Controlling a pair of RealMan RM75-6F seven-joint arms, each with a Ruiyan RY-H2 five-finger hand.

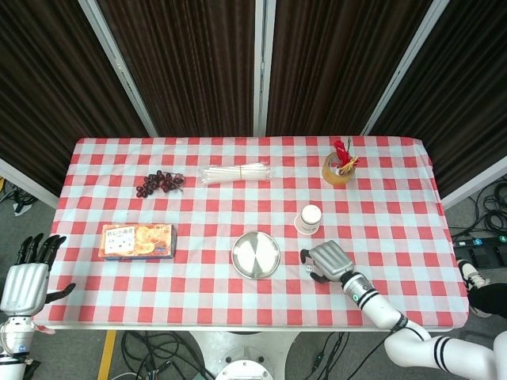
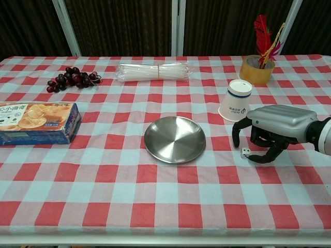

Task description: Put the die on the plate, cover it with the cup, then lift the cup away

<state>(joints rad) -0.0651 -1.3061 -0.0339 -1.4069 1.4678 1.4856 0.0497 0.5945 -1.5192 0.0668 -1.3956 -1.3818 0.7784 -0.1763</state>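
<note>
One right robot hand (image 2: pixel 271 130) arches over the die (image 2: pixel 245 152), fingers spread, seemingly not grasping.

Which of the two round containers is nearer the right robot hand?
The upturned white paper cup, just behind the hand; the feather pot stands further back.

On the checked cloth — counted:
One die (image 2: pixel 245 151), one cup (image 2: pixel 236 100) (upside down), one plate (image 2: pixel 174 139), one snack box (image 2: pixel 37 122), one grape bunch (image 2: pixel 72 78), one straw bundle (image 2: pixel 153 71), one feather pot, two hands (image 2: pixel 274 130) (image 1: pixel 24 285).
</note>
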